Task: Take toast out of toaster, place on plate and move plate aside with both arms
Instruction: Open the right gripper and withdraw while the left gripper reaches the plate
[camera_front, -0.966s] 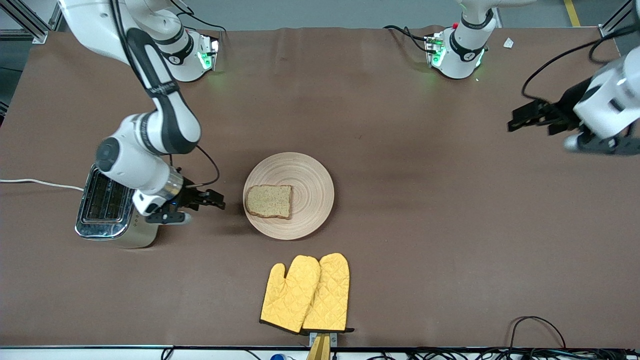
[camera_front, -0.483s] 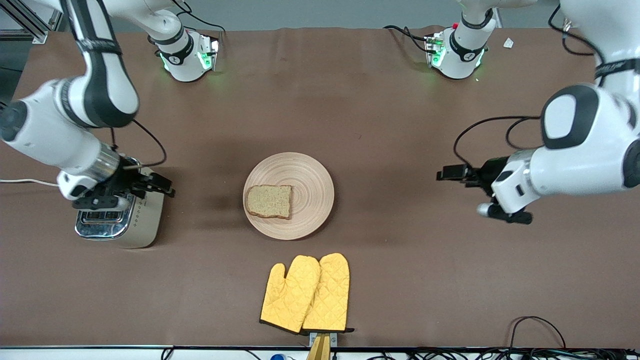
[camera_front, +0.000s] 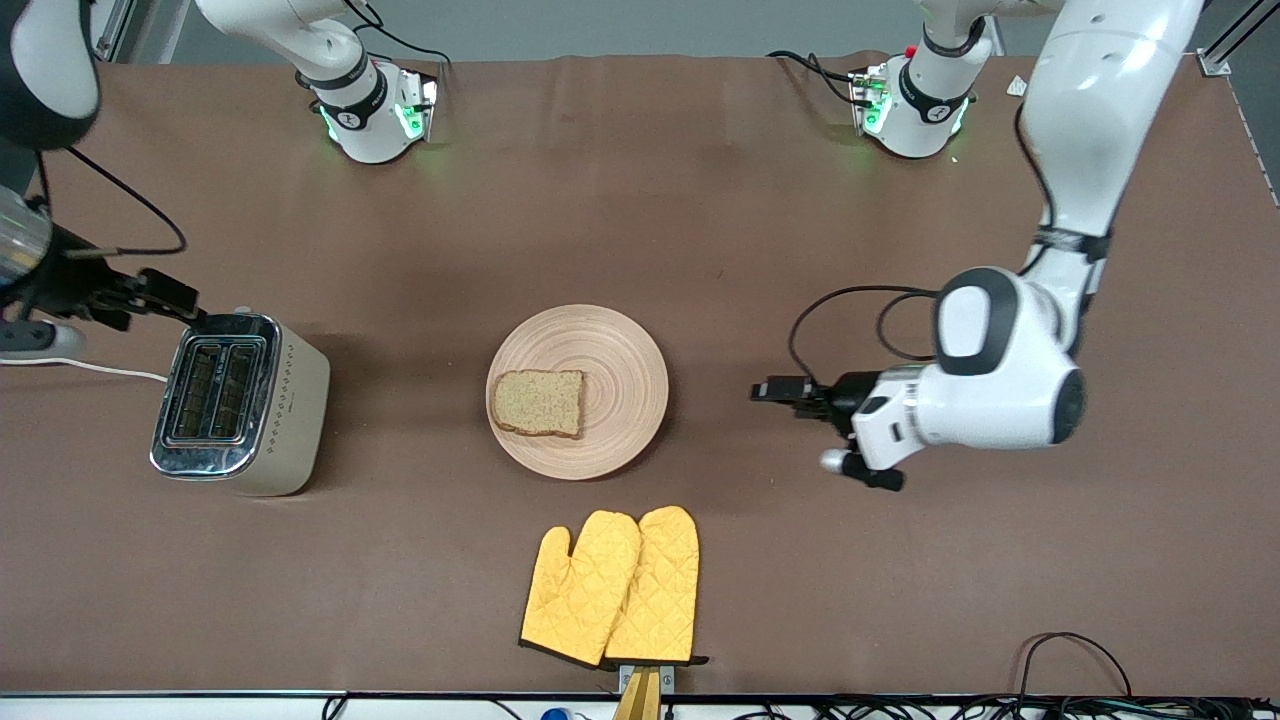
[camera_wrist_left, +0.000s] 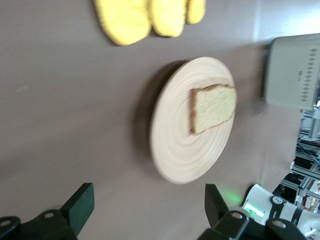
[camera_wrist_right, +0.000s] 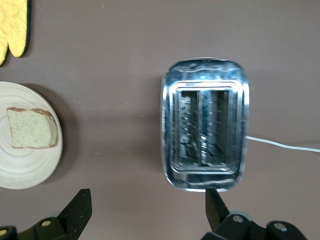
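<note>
The toast (camera_front: 540, 403) lies flat on the round wooden plate (camera_front: 620, 370) at mid-table, on the part of the plate toward the right arm's end. My left gripper (camera_front: 772, 390) is moving down well above the bare table beside the plate, toward the left arm's end, open and holding nothing. The left wrist view looks past its spread fingers (camera_wrist_left: 80, 205) at the plate (camera_wrist_left: 175, 145) and toast (camera_wrist_left: 212, 107). My right gripper (camera_front: 170, 295) is open and empty above the table by the toaster (camera_front: 235, 400). The right wrist view shows the toaster's slots (camera_wrist_right: 205, 132) and the plate (camera_wrist_right: 25, 167).
A pair of yellow oven mitts (camera_front: 612, 585) lies nearer the front camera than the plate. The toaster's white cord (camera_front: 80, 366) runs off toward the right arm's end. Cables (camera_front: 1070, 650) trail along the table's front edge.
The left arm has swung in from the left arm's end toward the plate. The right gripper has drawn back from beside the plate, past the toaster. Toast and plate have not moved.
</note>
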